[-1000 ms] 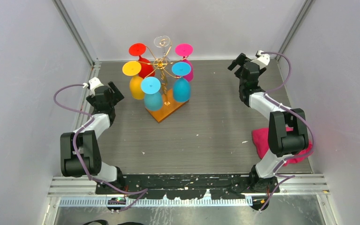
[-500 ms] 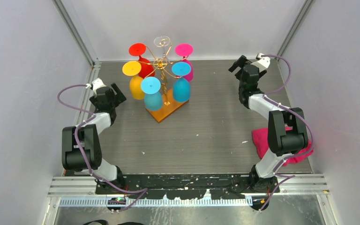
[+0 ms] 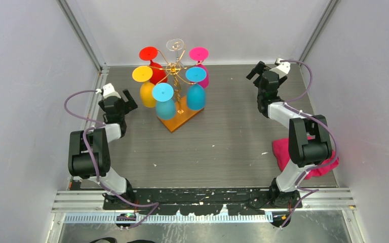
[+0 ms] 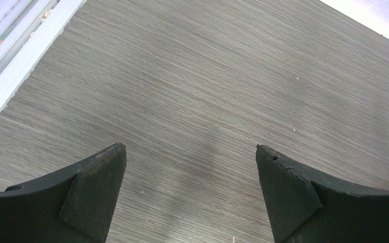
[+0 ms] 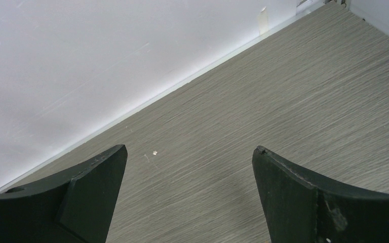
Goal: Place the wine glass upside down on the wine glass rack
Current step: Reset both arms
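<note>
The wine glass rack point(image 3: 180, 120), gold wire on an orange-brown wooden base, stands at the back of the table, left of centre. Several wine glasses hang on it upside down: red point(image 3: 149, 53), yellow point(image 3: 142, 74), light blue point(image 3: 163, 92), teal point(image 3: 196, 75), pink point(image 3: 198, 53) and a clear one point(image 3: 174, 44) at the top. My left gripper point(image 3: 127, 99) point(image 4: 190, 152) is open and holds nothing, just left of the rack over bare table. At the back right my right gripper point(image 3: 256, 70) point(image 5: 189, 152) is open too, near the rear wall.
A pink cloth point(image 3: 329, 164) lies at the right edge, partly behind the right arm. White walls close in the table on three sides, with a metal rail point(image 4: 15, 50) along the left edge.
The left arm has folded back, its elbel raised and its gripper shifted slightly toward the rack. The right gripper has turned a little. Both stay open.
</note>
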You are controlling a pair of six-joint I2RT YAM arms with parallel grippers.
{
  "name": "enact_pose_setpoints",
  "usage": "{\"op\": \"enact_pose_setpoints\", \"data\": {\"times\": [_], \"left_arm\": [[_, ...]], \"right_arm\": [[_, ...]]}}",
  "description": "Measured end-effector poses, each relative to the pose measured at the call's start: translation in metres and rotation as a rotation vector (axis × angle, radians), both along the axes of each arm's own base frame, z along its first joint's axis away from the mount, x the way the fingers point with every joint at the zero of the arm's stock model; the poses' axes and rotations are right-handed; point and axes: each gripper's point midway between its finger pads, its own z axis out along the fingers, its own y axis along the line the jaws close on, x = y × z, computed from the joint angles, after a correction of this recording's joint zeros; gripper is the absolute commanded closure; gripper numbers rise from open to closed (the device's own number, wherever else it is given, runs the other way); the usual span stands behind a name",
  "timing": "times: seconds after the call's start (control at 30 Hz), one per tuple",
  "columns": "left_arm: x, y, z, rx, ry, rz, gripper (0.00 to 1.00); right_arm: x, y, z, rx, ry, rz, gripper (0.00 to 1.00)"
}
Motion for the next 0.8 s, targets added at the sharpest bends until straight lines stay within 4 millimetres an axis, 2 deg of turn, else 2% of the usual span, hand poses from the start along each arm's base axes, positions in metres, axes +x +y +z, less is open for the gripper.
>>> {"op": "enact_pose_setpoints", "data": {"times": [0.17, 0.27, 0.43, 0.8], "left_arm": [[0.005, 0.006, 0.007, 0.068, -0.029, -0.027, 0.0], [0.007, 0.008, 0.0, 0.094, -0.015, -0.043, 0.0], [0.007, 0.008, -0.009, 0.115, 0.011, -0.058, 0.0], [0.011, 0.012, 0.001, 0.132, -0.034, -0.052, 0.0]], "right_arm": [[0.003, 0.001, -0.016, -0.004, 0.031, 0.006, 0.0], [0.003, 0.001, -0.022, -0.012, 0.045, 0.008, 0.0], [0.004, 0.001, -0.026, -0.02, 0.053, 0.009, 0.0], [0.006, 0.003, -0.036, -0.023, 0.069, 0.017, 0.0]]}}
